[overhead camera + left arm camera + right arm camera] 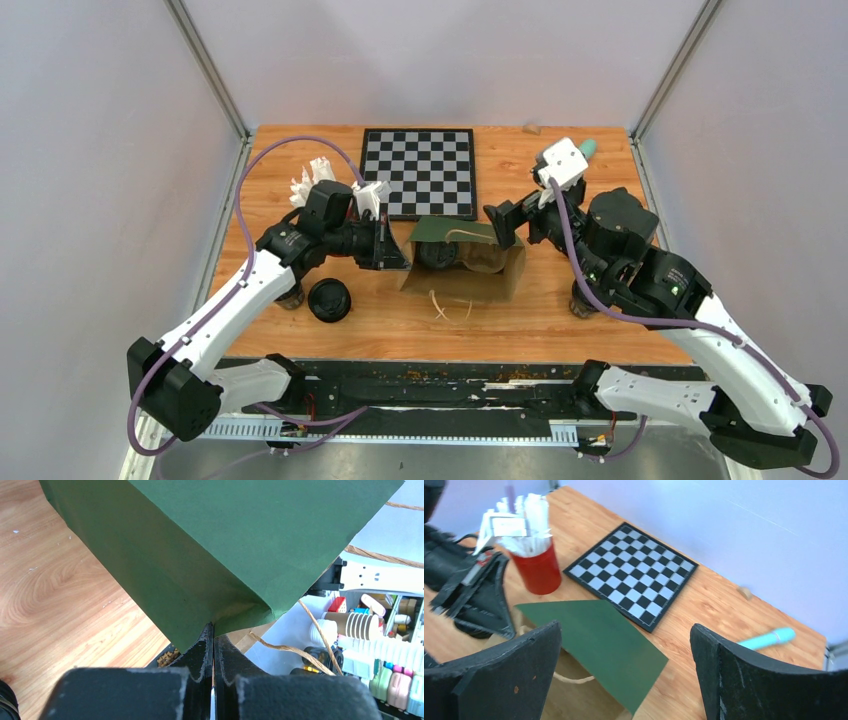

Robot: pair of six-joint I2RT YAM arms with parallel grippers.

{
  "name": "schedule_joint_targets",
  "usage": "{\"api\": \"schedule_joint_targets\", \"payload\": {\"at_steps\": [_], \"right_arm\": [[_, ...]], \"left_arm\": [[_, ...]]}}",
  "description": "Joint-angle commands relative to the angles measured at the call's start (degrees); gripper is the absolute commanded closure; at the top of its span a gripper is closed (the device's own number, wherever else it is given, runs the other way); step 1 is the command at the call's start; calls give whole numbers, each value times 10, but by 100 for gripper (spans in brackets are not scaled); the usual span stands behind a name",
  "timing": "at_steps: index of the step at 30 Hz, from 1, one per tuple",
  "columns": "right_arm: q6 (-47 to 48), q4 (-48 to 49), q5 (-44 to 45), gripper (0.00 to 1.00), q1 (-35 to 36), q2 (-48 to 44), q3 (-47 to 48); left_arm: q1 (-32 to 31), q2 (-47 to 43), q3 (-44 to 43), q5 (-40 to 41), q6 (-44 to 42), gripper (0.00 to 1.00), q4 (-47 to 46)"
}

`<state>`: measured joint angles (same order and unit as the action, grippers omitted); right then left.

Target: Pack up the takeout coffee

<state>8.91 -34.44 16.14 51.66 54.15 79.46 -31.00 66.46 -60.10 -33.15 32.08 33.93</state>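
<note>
Between pale walls [100,150], on wooden table [560,310], left hand [213,630] pinches bag [225,540]; right hand [624,627] gapes.

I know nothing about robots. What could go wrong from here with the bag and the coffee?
Only the left gripper pinches the paper bag, by one edge; the right gripper is open, so the mouth might sag shut. A lidded coffee cup stands on the table right beside the left arm, which might knock it over. The red cup of straws stands close behind that arm too.
</note>
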Motion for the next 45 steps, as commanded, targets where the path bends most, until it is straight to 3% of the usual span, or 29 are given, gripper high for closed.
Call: {"api": "schedule_joint_targets", "payload": {"at_steps": [1, 5, 10, 23, 28, 37, 45], "right_arm": [[-57, -4, 142, 0, -6, 2, 23], [-163, -108, 191, 2, -56, 30, 50], [-273, -215, 125, 4, -169, 49, 27], [-406, -267, -25, 1, -458, 45, -163], [-420, -298, -22, 1, -509, 69, -203], [-433, -238, 19, 1, -530, -13, -287], [-405, -174, 7, 8, -533, -49, -337]], "left_arm": [[-1, -8, -16, 2, -25, 100, 9], [-1, -13, -15, 3, -33, 100, 15], [-1, -24, -10, 1, -37, 100, 20], [-1, -58, 2, 2, -41, 100, 19], [-4, -67, 4, -3, -43, 100, 18], [-13, -69, 1, -1, -51, 100, 24], [-15, -70, -5, 2, -54, 100, 28]]}}
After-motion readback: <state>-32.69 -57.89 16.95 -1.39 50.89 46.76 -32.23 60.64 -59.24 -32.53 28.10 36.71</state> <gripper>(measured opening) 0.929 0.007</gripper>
